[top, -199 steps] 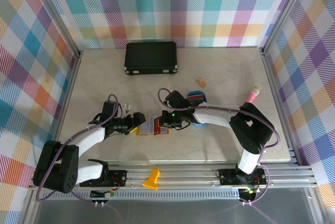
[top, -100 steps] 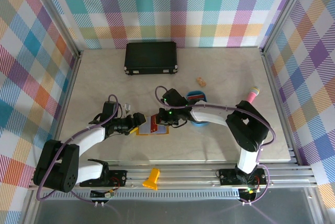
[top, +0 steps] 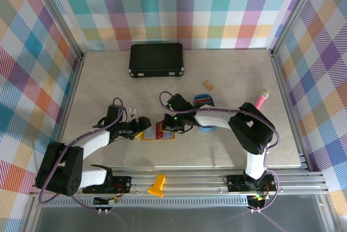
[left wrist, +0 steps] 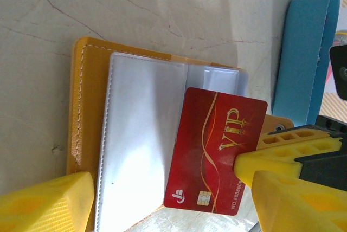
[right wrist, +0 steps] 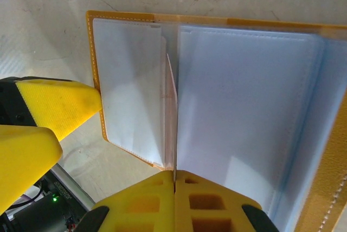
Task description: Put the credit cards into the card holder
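Note:
The mustard-yellow card holder (top: 150, 134) lies open on the table, its pale pockets (right wrist: 244, 107) facing up. My right gripper (top: 167, 126) is shut on a red VIP credit card (left wrist: 217, 145), which stands on edge (right wrist: 172, 113) over the holder's middle fold, its free edge at the left pocket (left wrist: 141, 134). My left gripper (top: 143, 124) is open and straddles the holder's left side; its finger (right wrist: 54, 107) sits by the yellow border. More cards (top: 203, 100) lie in the blue tray (top: 209, 129).
The blue tray's wall (left wrist: 303, 53) sits just right of the holder. A large black case (top: 156, 60) lies at the back. A small tan object (top: 208, 84) and a pink object (top: 261, 98) lie to the right. A yellow piece (top: 157, 185) rests on the front rail.
My right gripper has moved the red card slightly leftward and down over the open holder. The left gripper has stayed put.

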